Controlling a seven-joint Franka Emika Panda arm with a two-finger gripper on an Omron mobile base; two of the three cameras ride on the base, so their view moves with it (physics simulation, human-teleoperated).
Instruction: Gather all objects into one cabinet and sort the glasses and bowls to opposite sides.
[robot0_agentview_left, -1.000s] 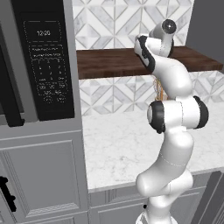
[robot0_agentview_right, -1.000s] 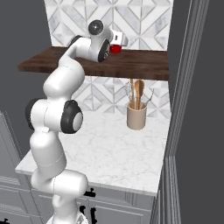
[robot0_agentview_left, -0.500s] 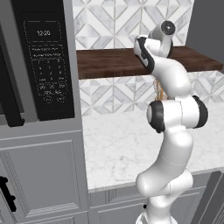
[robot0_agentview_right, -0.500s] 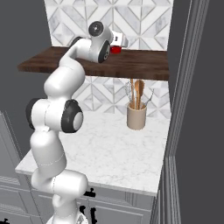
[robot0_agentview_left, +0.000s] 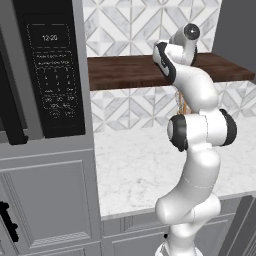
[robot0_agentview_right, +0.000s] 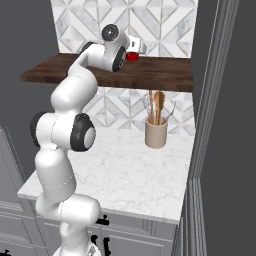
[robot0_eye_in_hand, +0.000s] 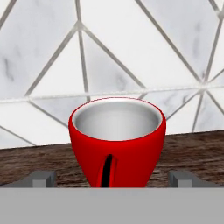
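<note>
Early in the gathering: gripper (robot0_eye_in_hand: 112, 177) spread wide, holding nothing, lined up on one red cup (robot0_eye_in_hand: 117, 142).

Cup upright on the dark wooden shelf (robot0_agentview_right: 160, 77), straight ahead of the gripper and between the two fingertips (robot0_eye_in_hand: 43, 177), not yet clamped. Judged barely begun: cup not in the cabinet, no sorting visible. Counted here: one red cup, one utensil crock (robot0_agentview_right: 155, 134) on the counter, well below the hand.
</note>
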